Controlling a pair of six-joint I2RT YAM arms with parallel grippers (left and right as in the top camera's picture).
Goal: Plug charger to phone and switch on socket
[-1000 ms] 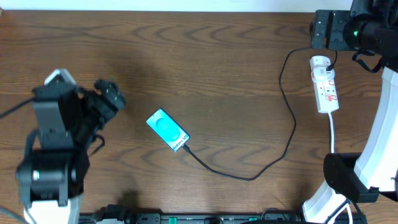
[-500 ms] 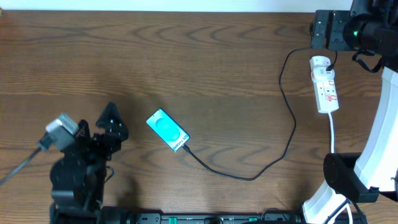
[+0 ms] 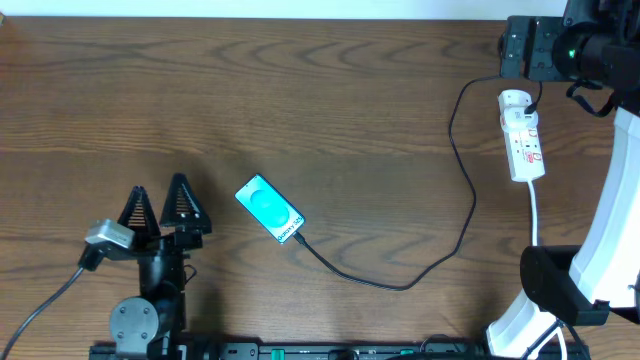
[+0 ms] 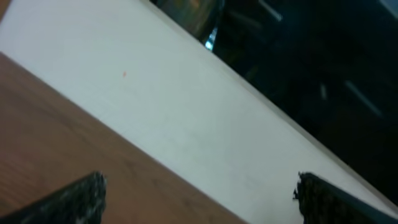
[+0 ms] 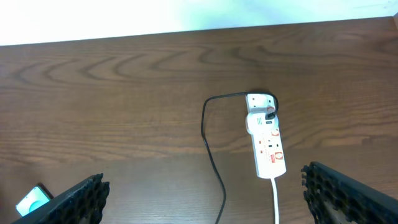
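On the wooden surface (image 3: 300, 90) the phone (image 3: 269, 209) lies near centre, the charger (image 3: 400, 286) meeting its five-o'clock end and looping to the socket (image 3: 523, 135) at two o'clock. The left claw (image 3: 158, 183) and right claw (image 5: 202, 180) are both released and empty. A hard press on the socket could skid it and tug the charger loose.

Your two arms: black and white housings, dark textured fingers.
Your left gripper (image 3: 158, 186) has two black triangular fingers (image 3: 181, 198), a silver-grey block (image 3: 108, 235) trailing a thin black lead (image 3: 45, 300), and a round black joint (image 3: 133, 322). Your right arm (image 3: 612, 215) shows a white shell, black joints, a green light (image 3: 571, 48) and ribbed black fingertips (image 5: 81, 198).
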